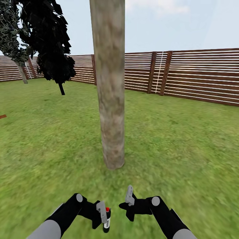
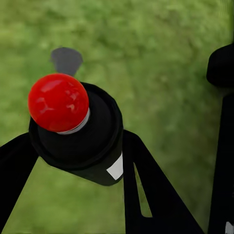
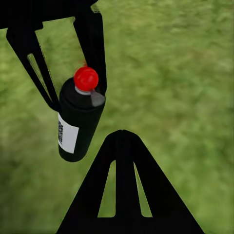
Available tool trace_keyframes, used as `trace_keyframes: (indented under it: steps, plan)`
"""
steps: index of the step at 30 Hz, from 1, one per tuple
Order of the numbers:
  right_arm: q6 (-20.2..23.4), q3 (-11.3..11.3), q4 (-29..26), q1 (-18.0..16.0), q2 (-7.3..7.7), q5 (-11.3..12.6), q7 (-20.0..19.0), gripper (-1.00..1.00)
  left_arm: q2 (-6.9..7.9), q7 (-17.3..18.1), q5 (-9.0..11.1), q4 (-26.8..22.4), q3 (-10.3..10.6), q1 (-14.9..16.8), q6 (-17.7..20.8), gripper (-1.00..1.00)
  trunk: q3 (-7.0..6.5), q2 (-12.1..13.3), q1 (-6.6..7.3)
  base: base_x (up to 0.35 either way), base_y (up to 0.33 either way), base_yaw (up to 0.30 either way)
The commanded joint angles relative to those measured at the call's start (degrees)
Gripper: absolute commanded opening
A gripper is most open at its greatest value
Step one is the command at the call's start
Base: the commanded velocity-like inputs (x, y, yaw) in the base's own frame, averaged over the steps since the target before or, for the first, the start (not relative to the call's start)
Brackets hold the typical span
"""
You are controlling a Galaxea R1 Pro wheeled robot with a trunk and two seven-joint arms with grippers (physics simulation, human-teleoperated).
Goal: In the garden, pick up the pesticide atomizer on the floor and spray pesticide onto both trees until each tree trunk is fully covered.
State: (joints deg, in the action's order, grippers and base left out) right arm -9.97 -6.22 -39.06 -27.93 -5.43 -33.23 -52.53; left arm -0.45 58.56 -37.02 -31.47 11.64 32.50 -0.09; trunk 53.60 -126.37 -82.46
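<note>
The pick-up looks done: the left gripper [image 1: 103, 215] is clenched on the pesticide atomizer [image 1: 107, 221], held off the grass before the near tree trunk [image 1: 109, 86], whose bark shows no obvious coating, so spraying both trees probably remains.

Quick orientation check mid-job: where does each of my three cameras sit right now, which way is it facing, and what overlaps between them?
Head view: on the head, facing forward and down at the tree trunk, lawn and fence; both arms show, left gripper holding the pesticide atomizer.
Left wrist view: looks along the fingers onto the atomizer's red top over grass.
Right wrist view: looks across at the left gripper gripping the atomizer.
Shared: all three show the atomizer.
</note>
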Motion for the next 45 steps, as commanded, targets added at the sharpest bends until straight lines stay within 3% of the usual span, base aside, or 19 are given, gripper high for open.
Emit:
trace_keyframes:
  steps: [1, 11, 17, 33, 45]
  plan:
    - [-0.5, 0.1, -0.1, 0.0, -0.02, -0.6, 0.0, -1.0, -0.29, 0.2, -0.3, -0.1, 0.0, 0.0, 0.0, -1.0, 0.05, 0.0, 0.01, 0.0, 0.0, 0.0]
    - [-0.5, 0.1, -0.1, 0.0, -0.02, -0.6, 0.0, -1.0, -1.63, -0.4, -0.3, -0.1, -0.1, 0.0, -0.1, -1.0, 0.05, 0.0, 0.01, 0.0, 0.0, 0.0]
    - [-0.5, 0.1, -0.3, 0.0, -0.05, -0.6, 0.0, -1.0, -3.26, -0.5, -0.3, -0.2, -0.2, -0.1, -0.2, -1.0, 0.05, 0.0, 0.01, 0.0, 0.0, 0.0]
    - [-0.5, 0.1, -0.4, 0.0, -0.04, -0.6, 0.0, -1.0, -4.66, -2.5, 0.2, -0.2, -0.2, 0.0, -0.2, -1.0, 0.05, 0.0, 0.01, 0.0, 0.0, 0.0]
    - [-0.5, 0.1, -0.4, 0.0, -0.02, -0.6, 0.0, -1.0, -4.63, -2.4, 0.2, -1.7, -0.4, -0.1, -0.1, -1.0, 0.05, 0.0, 0.01, 0.0, 0.0, 0.0]
